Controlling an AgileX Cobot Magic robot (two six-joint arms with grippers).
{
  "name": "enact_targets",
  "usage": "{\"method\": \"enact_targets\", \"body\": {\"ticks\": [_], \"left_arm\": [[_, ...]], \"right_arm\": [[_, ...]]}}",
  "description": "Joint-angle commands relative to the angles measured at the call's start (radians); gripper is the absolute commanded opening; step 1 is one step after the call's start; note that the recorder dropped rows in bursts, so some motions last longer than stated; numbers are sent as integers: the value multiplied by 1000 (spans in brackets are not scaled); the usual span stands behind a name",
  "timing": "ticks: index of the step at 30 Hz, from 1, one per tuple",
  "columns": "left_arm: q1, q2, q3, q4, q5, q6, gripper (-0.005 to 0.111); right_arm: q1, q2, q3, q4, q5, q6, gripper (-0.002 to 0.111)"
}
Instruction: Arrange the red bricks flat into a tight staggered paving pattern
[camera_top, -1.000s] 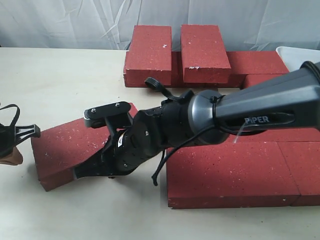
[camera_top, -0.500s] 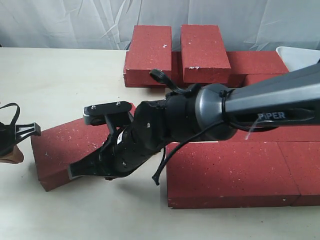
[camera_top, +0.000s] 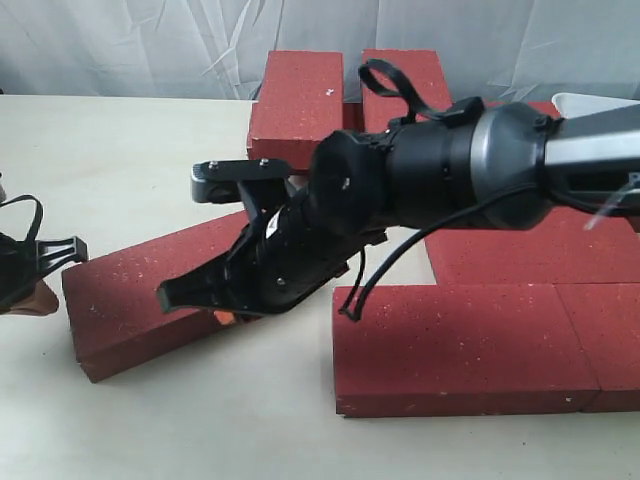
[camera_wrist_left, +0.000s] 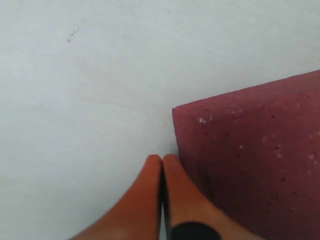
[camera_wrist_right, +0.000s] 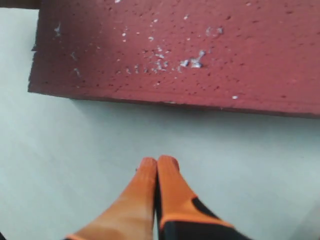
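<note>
Right end effector (camera_top: 170, 295) lifted, closed empty | loose brick (camera_top: 125, 290) long axis diagonal

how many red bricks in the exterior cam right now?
At least 8 distinct: loose angled brick at left; front brick and front-right brick at lower right; middle brick behind them; back-left brick and back-right brick at the rear; one under and between those two; one at the rear right by the white tray. The right arm likely hides more.

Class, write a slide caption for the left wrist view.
Shut orange left tool beside the corner of a dark red speckled brick.
</note>
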Motion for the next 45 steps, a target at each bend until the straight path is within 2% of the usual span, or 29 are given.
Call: {"method": "enact_targets", "body": {"ticks": [1, 5, 10, 15, 22, 26, 32, 39, 45], "left_arm": [[0, 5, -4, -44, -18, 47, 0], [0, 40, -4, -60, -38, 47, 0], [0, 74, -41, -80, -42, 59, 0], [0, 74, -48, -232, -86, 222, 0], [0, 74, -57, -345, -123, 320, 0], [0, 74, -87, -354, -121, 336, 0], [2, 74, -111, -266, -106, 302, 0], [2, 74, -112, 43, -58, -13, 0], [0, 74, -133, 61, 19, -25, 0]], "right_arm": [[-63, -29, -5, -12, 36, -9, -1], [-132, -58, -5, -37, 48, -9, -1], [-195, -56, -5, -243, 12, 1, -1], [-213, -51, -2, -368, -31, 3, -1], [-253, 21, -2, -385, -77, 76, -1], [-266, 37, -2, -384, -75, 83, -1], [-291, 59, -2, -375, -108, 91, -1], [-291, 77, -3, -330, -125, 113, -1], [-291, 97, -24, -301, -108, 113, -1]]}}
